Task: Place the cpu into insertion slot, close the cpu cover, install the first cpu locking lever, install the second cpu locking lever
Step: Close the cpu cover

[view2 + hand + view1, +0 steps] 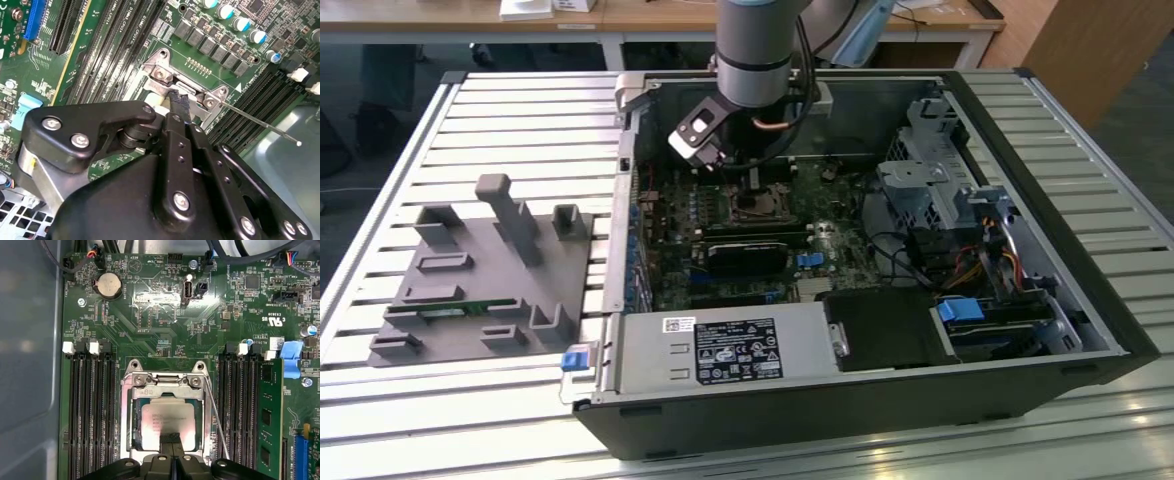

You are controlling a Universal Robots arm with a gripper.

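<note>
The cpu (167,422) lies in the insertion slot (126,412), its silvery top showing through the square opening of the cpu cover (165,389), which lies flat over it. My gripper (171,439) is shut with nothing between its fingers, its tips right over the cpu's near edge. In the second wrist view the gripper (178,102) points down at the cover's hinged end (162,75). A thin wire locking lever (218,422) runs along one side of the socket and sticks out free (262,126). In the exterior view the arm hangs over the socket (755,207) inside the open case.
Empty memory slots (90,410) flank the socket; a green memory stick (272,410) stands on the other side. A coin battery (109,285) sits farther off. The exterior view shows a black module (747,250), the power supply (720,350), a drive cage (921,180) and a grey fixture (494,270).
</note>
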